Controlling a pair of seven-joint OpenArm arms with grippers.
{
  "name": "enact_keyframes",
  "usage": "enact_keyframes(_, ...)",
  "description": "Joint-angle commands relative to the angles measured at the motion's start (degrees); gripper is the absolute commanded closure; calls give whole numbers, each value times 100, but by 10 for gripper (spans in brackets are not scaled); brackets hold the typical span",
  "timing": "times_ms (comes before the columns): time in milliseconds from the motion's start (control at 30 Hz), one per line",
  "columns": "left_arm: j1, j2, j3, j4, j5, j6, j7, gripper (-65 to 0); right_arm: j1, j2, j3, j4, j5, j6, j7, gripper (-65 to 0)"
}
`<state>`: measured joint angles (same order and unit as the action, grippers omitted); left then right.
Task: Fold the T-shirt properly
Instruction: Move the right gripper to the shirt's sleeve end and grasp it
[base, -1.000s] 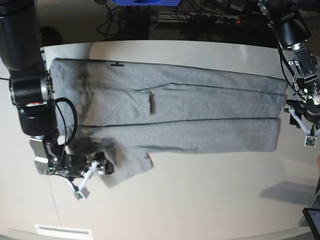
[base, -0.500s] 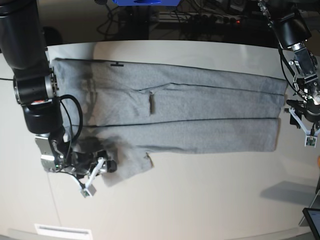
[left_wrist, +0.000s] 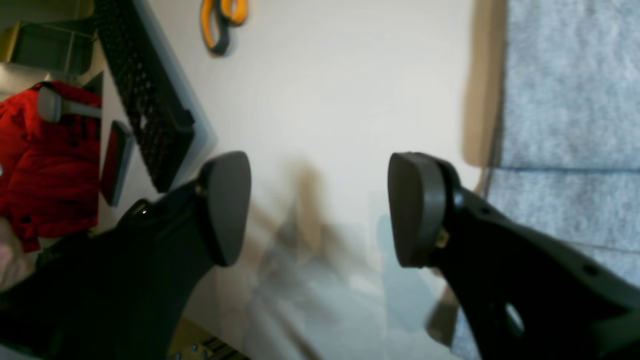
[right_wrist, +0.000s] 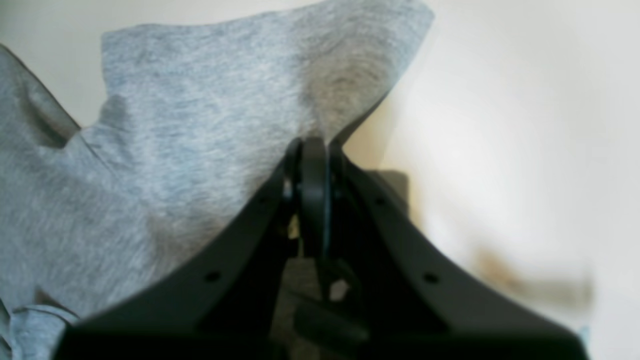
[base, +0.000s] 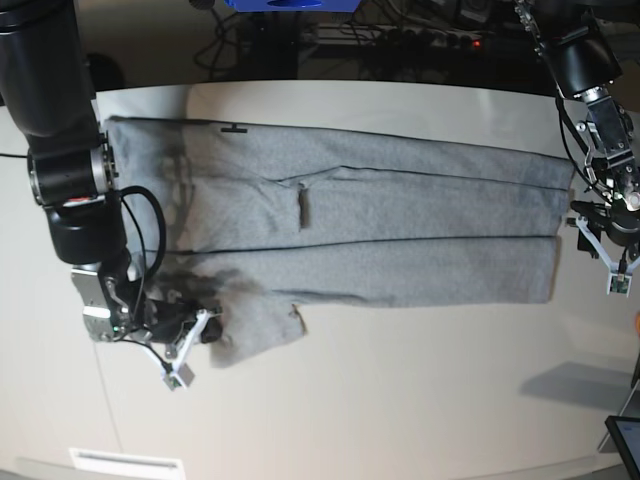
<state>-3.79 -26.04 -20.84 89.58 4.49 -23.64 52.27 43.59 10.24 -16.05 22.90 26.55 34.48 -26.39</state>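
right gripper (right_wrist: 314, 150) pinching T-shirt (right_wrist: 200, 150); scissors (left_wrist: 223, 22) left-wrist-only

Pale table (base: 400, 420) under a spread grey T-shirt (base: 400, 230)

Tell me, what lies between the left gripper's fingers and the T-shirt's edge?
Only bare table, as the left wrist view shows: the left gripper hangs open beside the T-shirt, touching nothing.

Pale table (base: 400, 400), dark cable clutter (base: 400, 40) behind
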Motion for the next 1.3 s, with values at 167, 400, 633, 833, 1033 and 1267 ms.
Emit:
enact_keyframes(167,-117,-134,-30,-92,48,65,-106,-422,-170,79,19,1478,75,82,-838,0)
enact_keyframes(400,-258,-134,-13,-215,48,65,-106,-422,-777,211,194,3139,93,38,-2068,0)
enact_keyframes(633,-258,-125,-13,-215,48,65,-115,-422,-1586,211,1241,4801,58,38,-3141,0)
enact_keyframes(833,-258,-161,286,-215,48,65,-115,-422,-2104,211,1645,5996,58,38,-3941,0)
enact_keyframes(1033,-258,-134,392,-215,48,65,-115,-422,-2614,211,1988,6664,58,29,-4354,-1)
enact_keyframes(1267,-258,-117,392,-215,48,65,-115,-422,-3203,194,2427,7385,58,29,-4688,-1)
